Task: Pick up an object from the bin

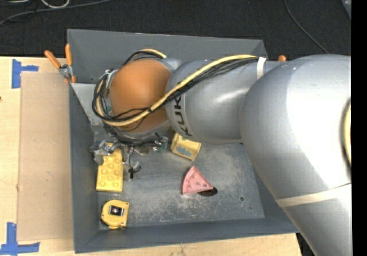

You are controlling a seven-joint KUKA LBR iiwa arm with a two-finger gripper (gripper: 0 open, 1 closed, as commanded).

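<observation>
My gripper (133, 157) hangs low in the left half of the bin, mostly hidden under the arm's orange cover. Right beside it, to its lower left, lies a flat yellow studded brick (110, 172), close to or touching the gripper. A small pale yellow block with a light face (185, 148) lies to the gripper's right, partly tucked under the arm.
A pink triangular wedge (195, 182) rests on the bin floor toward the middle right. A yellow tape measure (114, 214) sits in the front left corner. The big grey arm covers the bin's back and right side.
</observation>
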